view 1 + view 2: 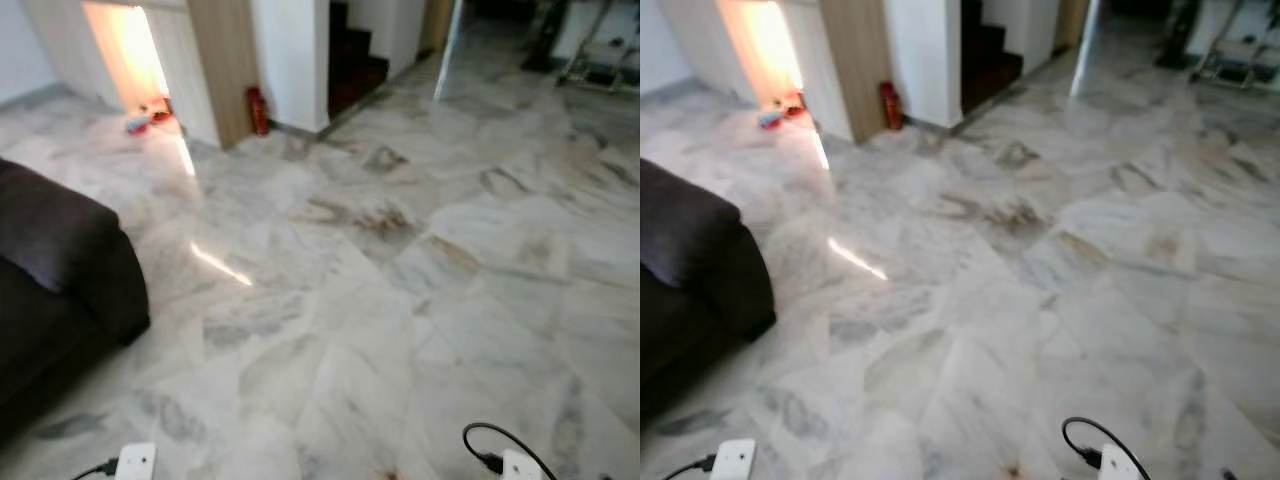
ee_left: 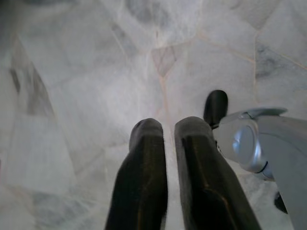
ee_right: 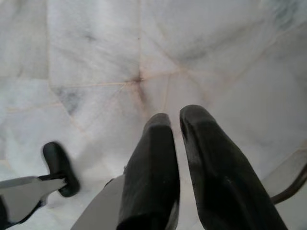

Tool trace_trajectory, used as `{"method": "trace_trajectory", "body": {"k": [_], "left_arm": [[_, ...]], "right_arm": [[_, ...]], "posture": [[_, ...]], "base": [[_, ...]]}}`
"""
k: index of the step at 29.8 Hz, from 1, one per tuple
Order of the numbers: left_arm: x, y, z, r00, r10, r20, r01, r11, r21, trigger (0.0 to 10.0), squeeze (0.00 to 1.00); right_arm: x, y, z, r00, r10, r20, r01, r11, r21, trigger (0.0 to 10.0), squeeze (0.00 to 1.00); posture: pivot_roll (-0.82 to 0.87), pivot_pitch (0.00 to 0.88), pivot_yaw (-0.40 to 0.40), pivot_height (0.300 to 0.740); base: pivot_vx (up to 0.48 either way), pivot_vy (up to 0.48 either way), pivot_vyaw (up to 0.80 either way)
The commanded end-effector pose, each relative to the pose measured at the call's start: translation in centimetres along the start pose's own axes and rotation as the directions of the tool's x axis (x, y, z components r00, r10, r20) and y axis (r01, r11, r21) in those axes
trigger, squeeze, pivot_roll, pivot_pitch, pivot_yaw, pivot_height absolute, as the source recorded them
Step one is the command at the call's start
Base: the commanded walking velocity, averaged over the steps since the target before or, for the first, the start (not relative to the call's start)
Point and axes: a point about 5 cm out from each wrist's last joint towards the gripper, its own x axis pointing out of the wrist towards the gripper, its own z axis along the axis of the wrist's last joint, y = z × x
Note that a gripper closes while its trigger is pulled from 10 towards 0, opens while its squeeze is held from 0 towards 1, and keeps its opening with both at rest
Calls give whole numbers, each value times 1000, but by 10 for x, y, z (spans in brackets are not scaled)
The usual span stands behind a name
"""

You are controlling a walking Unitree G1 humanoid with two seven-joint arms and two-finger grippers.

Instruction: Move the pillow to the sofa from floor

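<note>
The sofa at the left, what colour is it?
The sofa is dark, brownish-black; the left eye view shows it best.

Our left gripper [image 2: 168, 132] hangs low, its two black fingers nearly pressed together and empty. Our right gripper [image 3: 175, 120] hangs likewise, fingers close, holding nothing.

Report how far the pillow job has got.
Nothing looks done yet. The dark sofa stands at the robot's left with no pillow to be made out on the part in view, and the marble floor ahead shows none either. Both arms are moving: the left gripper and right gripper point at bare floor, fingers shut and holding nothing. Left to do: find the pillow, pick it up, and carry it to the sofa.
</note>
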Motion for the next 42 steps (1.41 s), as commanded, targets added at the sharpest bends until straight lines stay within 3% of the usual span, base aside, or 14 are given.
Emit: {"method": "trace_trajectory", "body": {"k": [1, 9, 10, 29, 42], "left_arm": [[-1, 6, -4, 1000, 7, -18, -7, 1000, 14, 10000, 592], [-1, 6, -4, 1000, 7, -18, -7, 1000, 14, 10000, 592], [-1, 6, -4, 1000, 2, -18, -2, 1000, 14, 10000, 1000], [-1, 6, -6, 1000, -1, -24, 1, 1000, 11, 10000, 1000], [-1, -5, -10, 999, -18, -35, 18, 1000, 19, 10000, 1000]], "right_arm": [[1, 5, 4, 1000, 16, 15, -16, 1000, 2, 10000, 612], [1, 5, 4, 1000, 16, 15, -16, 1000, 2, 10000, 612], [1, 4, 3, 1000, 19, 17, -19, 1000, 7, 10000, 1000], [0, 6, 1, 999, 27, 17, -27, 1000, 10, 10000, 1000], [0, 5, 2, 999, 44, 26, -44, 999, 11, 10000, 1000]], "posture": [[42, 12, -16, 740], [42, 12, -16, 740], [42, 11, -15, 740], [46, 18, -20, 740], [47, 28, -21, 740]], "base": [[0, 0, 531], [0, 0, 531], [0, 0, 519], [0, 0, 519], [0, 0, 344]]}}
